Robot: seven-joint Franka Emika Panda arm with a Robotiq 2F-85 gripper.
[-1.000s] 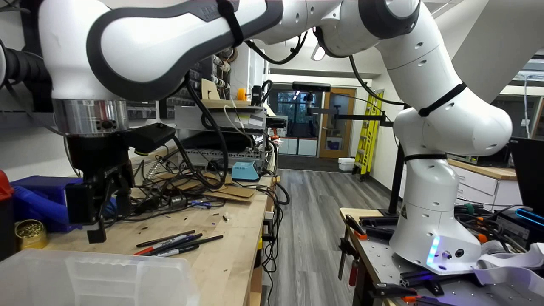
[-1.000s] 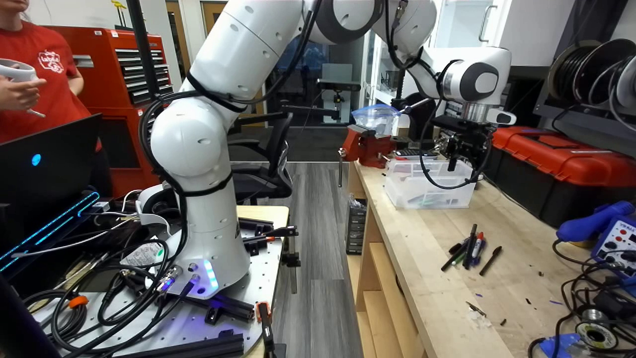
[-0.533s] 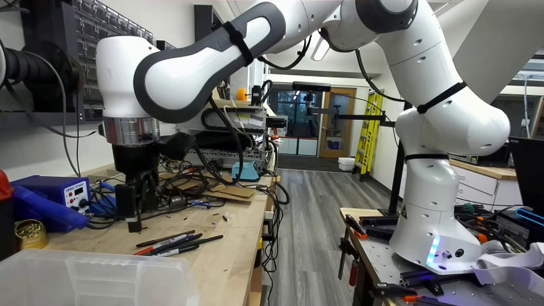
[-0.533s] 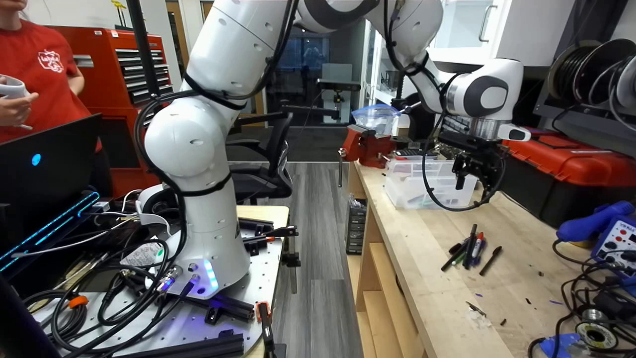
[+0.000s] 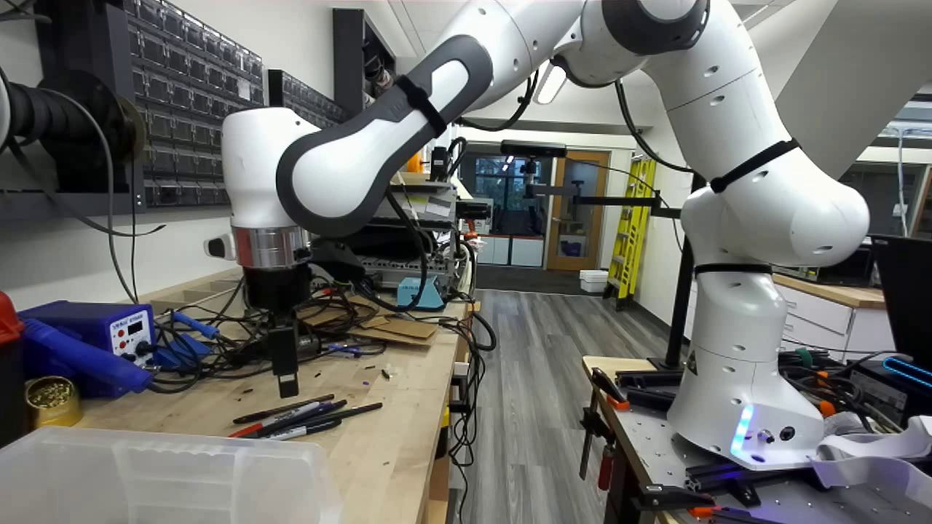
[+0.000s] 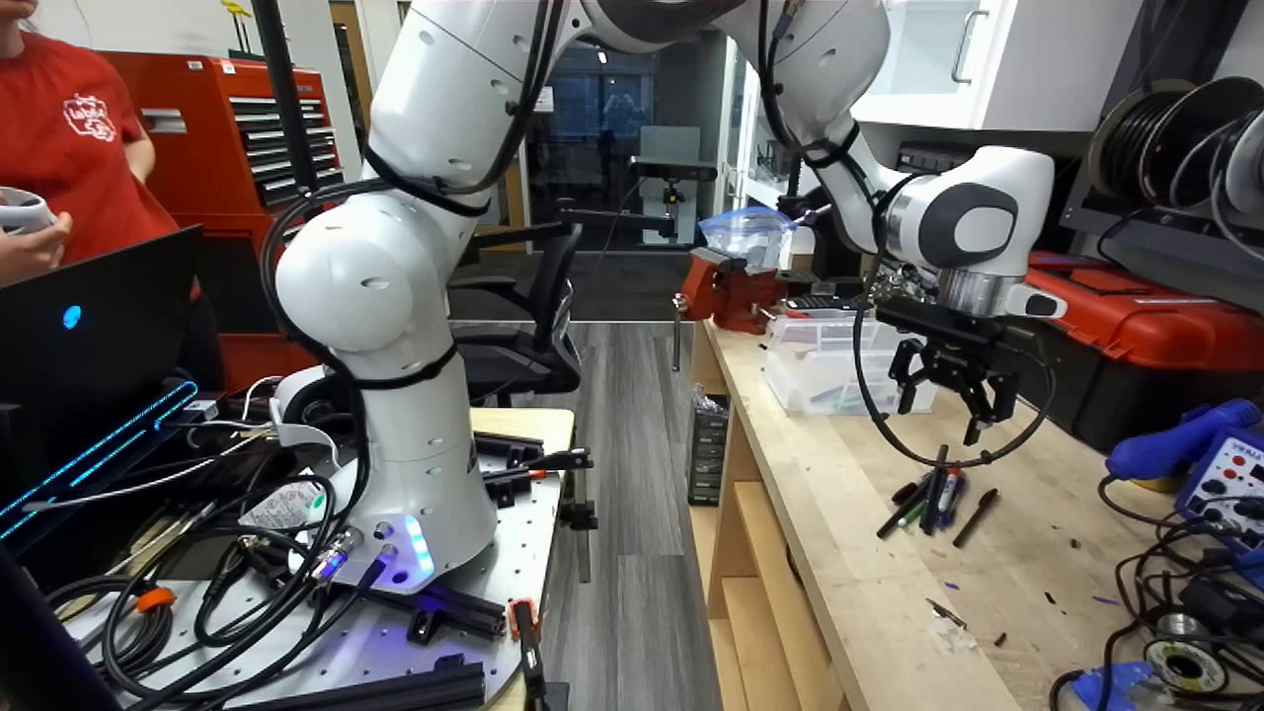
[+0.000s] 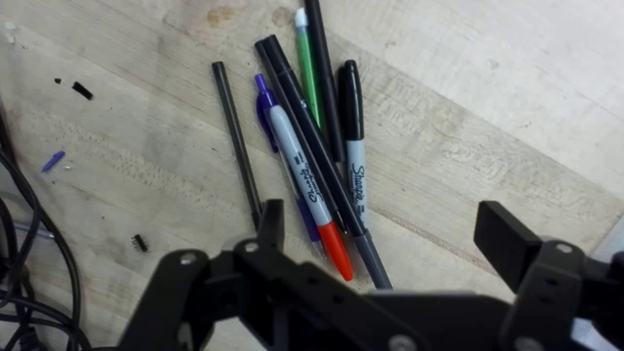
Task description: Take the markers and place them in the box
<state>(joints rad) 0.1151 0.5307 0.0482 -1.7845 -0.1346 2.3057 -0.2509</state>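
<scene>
The hand [image 7: 382, 219] is spread wide. In an exterior view, the red-ended Sharpie [image 6: 950, 484] and black pens [image 6: 934, 494] lie on the bench [image 6: 839, 494] at the hand's 6 o'clock; the clear plastic box [image 6: 825, 363] sits at their 11 o'clock.

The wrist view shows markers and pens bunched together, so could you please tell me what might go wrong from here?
Grabbing several at once: the red-capped marker overlaps a purple pen, so the open gripper may clamp or scatter more than one.
Pressing on the lone dark pen: in the wrist view, one finger appears at its lower end and might land on it.
</scene>
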